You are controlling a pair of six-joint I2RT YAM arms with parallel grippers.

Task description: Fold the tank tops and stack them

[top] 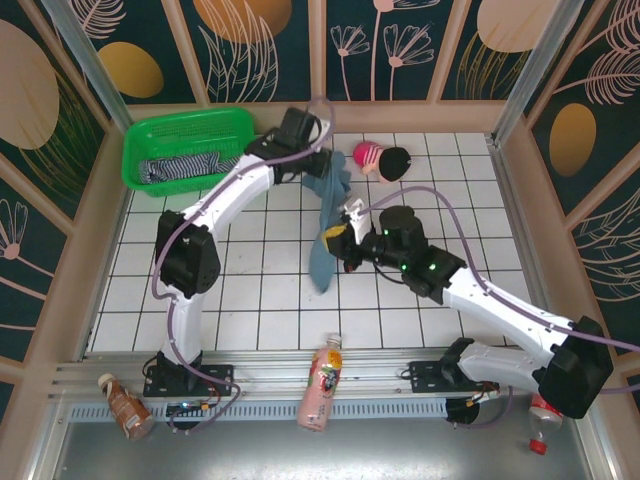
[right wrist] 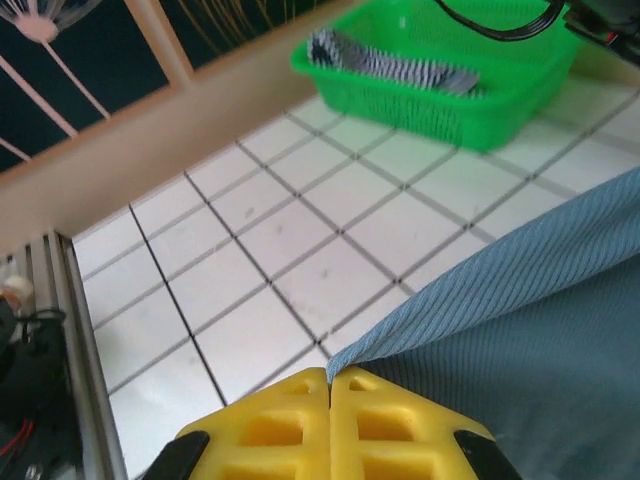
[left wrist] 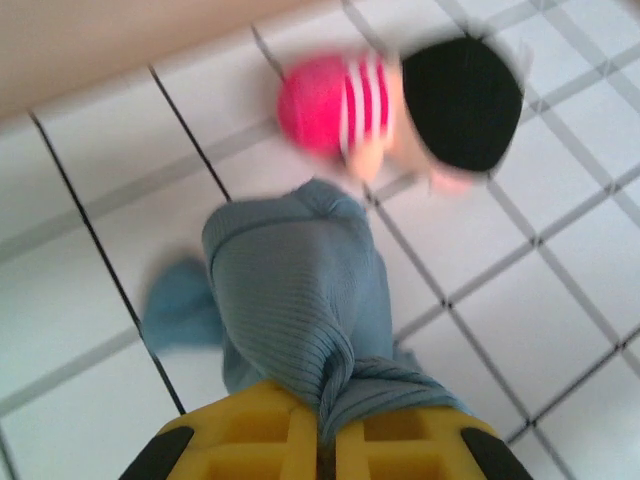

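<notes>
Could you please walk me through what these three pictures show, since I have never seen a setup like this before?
Two white robot arms stand bolted at the near edge of a tiled table. One picture looks down from above; the other two come from cameras on each wrist, with yellow fingers at the bottom. The left gripper and the right gripper are both shut on the blue-grey tank top, holding it up between them. The striped tank top lies in the green basket. A pink-and-black toy sits at the far side of the table.
</notes>
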